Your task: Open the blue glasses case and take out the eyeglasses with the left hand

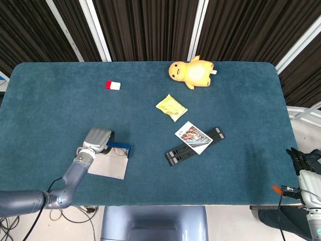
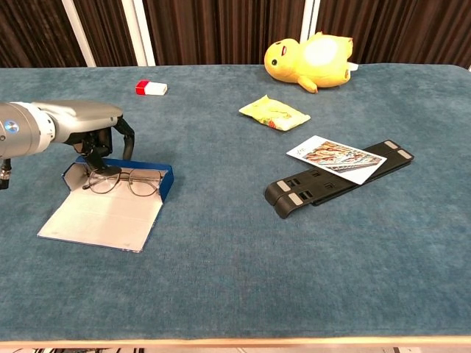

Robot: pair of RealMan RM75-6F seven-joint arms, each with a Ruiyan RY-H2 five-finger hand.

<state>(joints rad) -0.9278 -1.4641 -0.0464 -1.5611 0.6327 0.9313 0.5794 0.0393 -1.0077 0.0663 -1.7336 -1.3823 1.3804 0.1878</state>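
The blue glasses case (image 2: 168, 181) lies open at the table's front left, its pale flap (image 2: 99, 217) spread flat toward me. Thin wire eyeglasses (image 2: 131, 182) rest inside it against the blue wall. My left hand (image 2: 92, 132) hangs over the case's left end with fingers curled down, and its fingertips (image 2: 108, 168) grip the case's blue back wall. In the head view the silver back of the left hand (image 1: 97, 139) hides only the left end of the case (image 1: 120, 146). My right hand (image 1: 304, 161) hangs off the table's right edge and holds nothing.
A black folding stand (image 2: 335, 181) with a printed card (image 2: 337, 158) on it lies right of centre. A yellow snack packet (image 2: 274, 112), a yellow plush toy (image 2: 309, 60) and a small red-and-white box (image 2: 151, 88) sit farther back.
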